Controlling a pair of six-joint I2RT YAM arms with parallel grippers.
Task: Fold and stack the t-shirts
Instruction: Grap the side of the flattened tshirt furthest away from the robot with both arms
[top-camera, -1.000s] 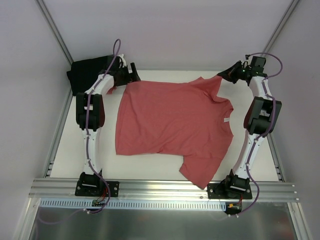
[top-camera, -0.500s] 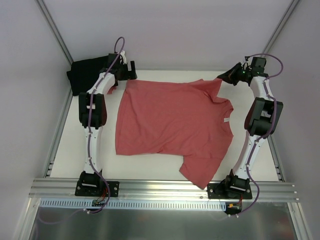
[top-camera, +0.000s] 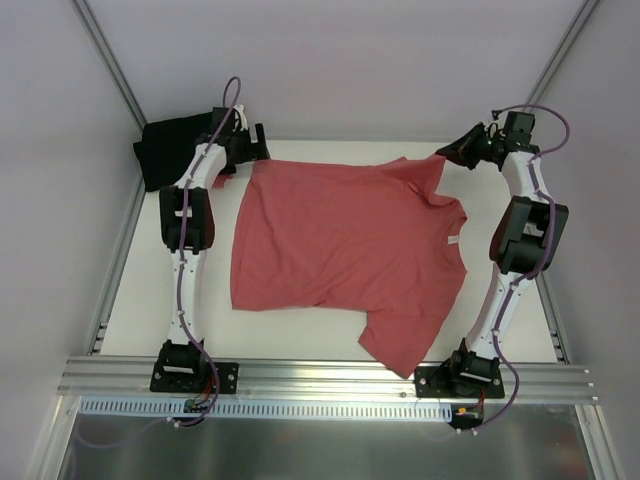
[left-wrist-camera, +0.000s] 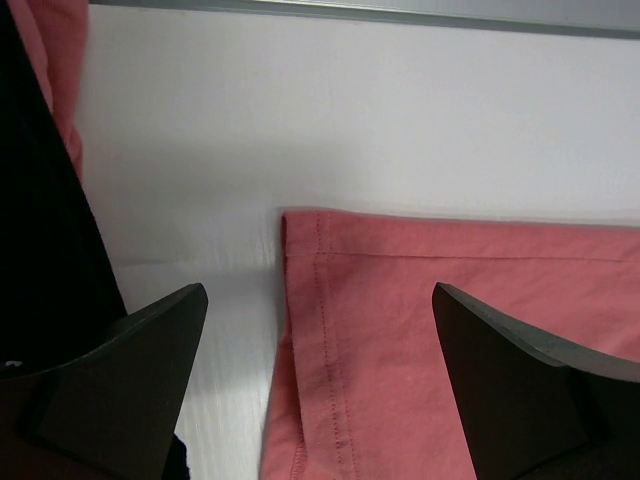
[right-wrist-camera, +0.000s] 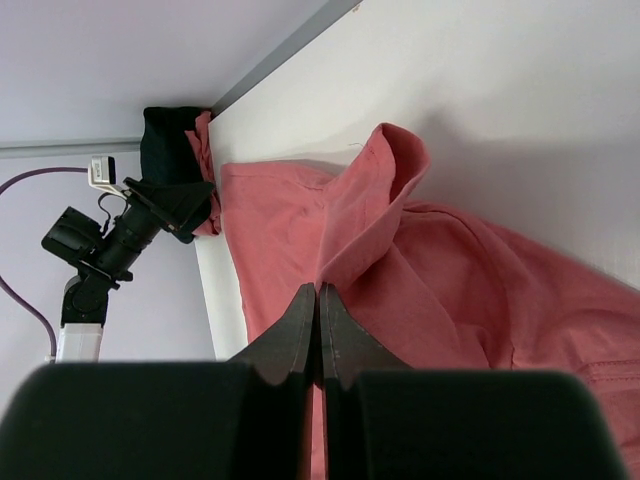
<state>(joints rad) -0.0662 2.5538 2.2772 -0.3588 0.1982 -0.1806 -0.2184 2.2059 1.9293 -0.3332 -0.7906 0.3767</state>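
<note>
Coral-red t-shirt (top-camera: 340, 240) is spread unfolded on the tabletop (top-camera: 300, 345), with the black t-shirt (top-camera: 165, 150) heaped at the far-left corner; its folding and the stacking are not yet done. Its far sleeve is pinched by the closed right jaws, while the left jaws gape empty above its hem corner; nothing legible is shown on the white neck label (top-camera: 452, 240)

White table (top-camera: 140, 300), coral-red t-shirt (top-camera: 340, 240) spread, black t-shirt (top-camera: 165, 150) far-left corner

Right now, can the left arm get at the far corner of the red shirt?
Probably yes. The left gripper is open, and the hem corner of the red shirt lies flat just ahead of its fingers, nothing covering it; the black shirt sits off to the side.
</note>
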